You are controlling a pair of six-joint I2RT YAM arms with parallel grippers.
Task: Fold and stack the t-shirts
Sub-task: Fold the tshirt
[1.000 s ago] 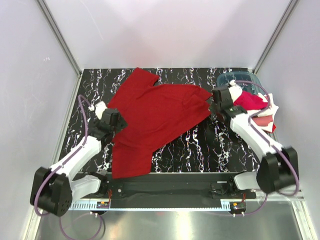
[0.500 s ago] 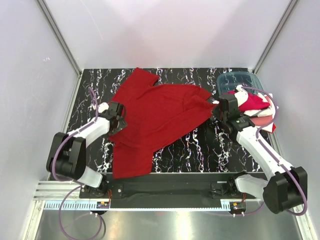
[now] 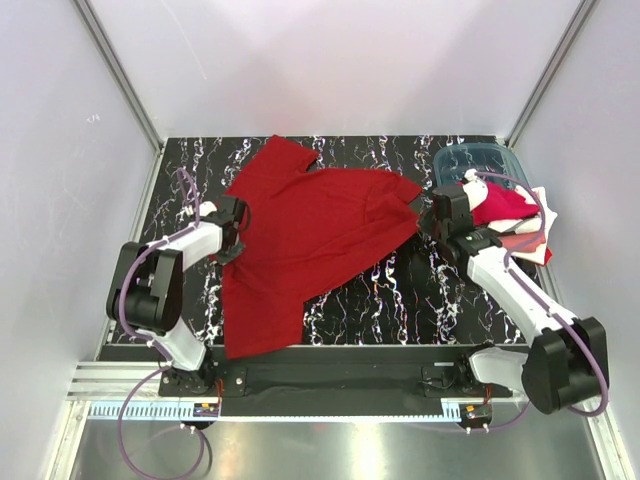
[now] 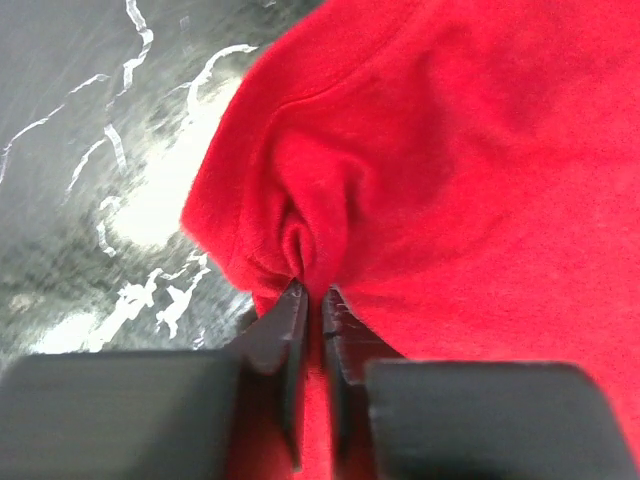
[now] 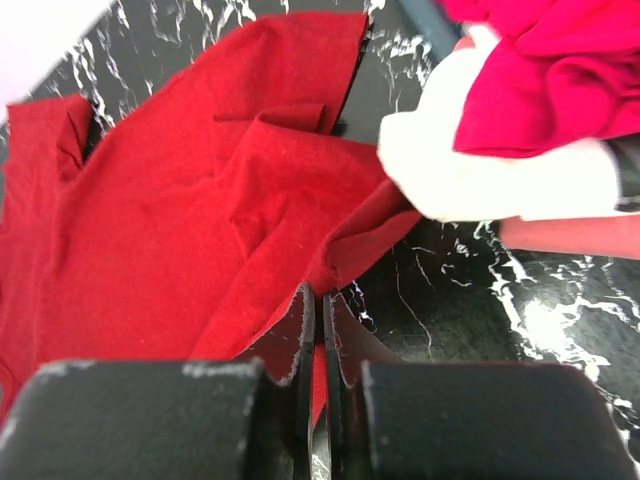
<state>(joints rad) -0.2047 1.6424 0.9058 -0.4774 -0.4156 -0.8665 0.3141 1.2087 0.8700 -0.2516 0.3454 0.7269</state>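
your left fingers (image 4: pixel 295 320), wide open a moment ago, have just closed on a bunched fold at the left edge of the deep red t-shirt (image 3: pixel 310 235), which lies spread across the bench (image 3: pixel 400 290). your right fingers (image 5: pixel 304 330) stay pinched tight on its right corner. with both sides gripped, you look ready to lift and start the fold.

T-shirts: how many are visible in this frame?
4. The deep red t-shirt lies spread mid-table; the pink t-shirt, white t-shirt and red t-shirt are piled at the right, by the teal bin. The pile may hide more.
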